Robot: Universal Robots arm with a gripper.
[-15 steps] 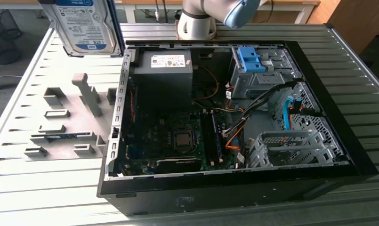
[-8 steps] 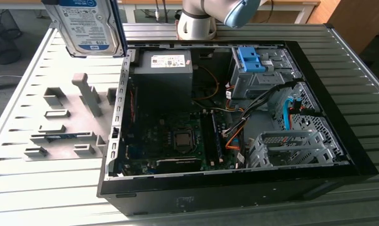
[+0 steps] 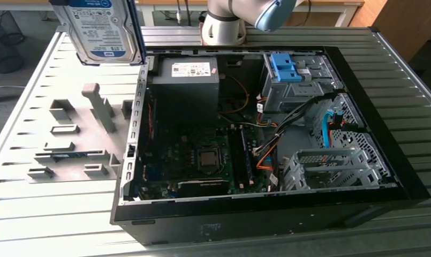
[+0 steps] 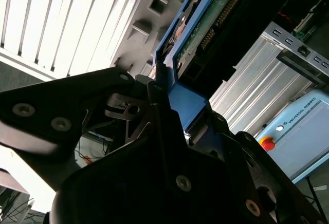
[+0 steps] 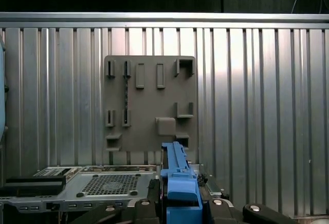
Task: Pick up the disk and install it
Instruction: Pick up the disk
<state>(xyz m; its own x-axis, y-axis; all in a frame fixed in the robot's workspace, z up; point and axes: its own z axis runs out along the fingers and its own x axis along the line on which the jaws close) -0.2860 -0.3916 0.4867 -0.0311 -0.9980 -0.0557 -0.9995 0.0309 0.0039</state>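
Note:
The disk (image 3: 104, 29) hangs upright in the air at the exterior view's upper left, above the table and beside the open computer case (image 3: 408, 176). Its white-and-blue label faces the camera and a blue carrier frames it. In the first wrist view the disk (image 5: 177, 183) shows edge-on as a blue strip, with my gripper (image 5: 180, 206) shut on it and black fingers (image 5: 146, 206) pressing on both sides. In the second wrist view the disk (image 4: 193, 98) runs away from my gripper (image 4: 172, 108), its circuit-board side showing.
A grey fixture plate (image 3: 80, 134) with raised holders lies on the slatted metal table (image 3: 29, 214), under the disk. Inside the case sit a blue drive bay (image 3: 287, 67), a perforated metal cage (image 3: 330, 166), a power supply (image 3: 187, 80) and the motherboard (image 3: 201, 155).

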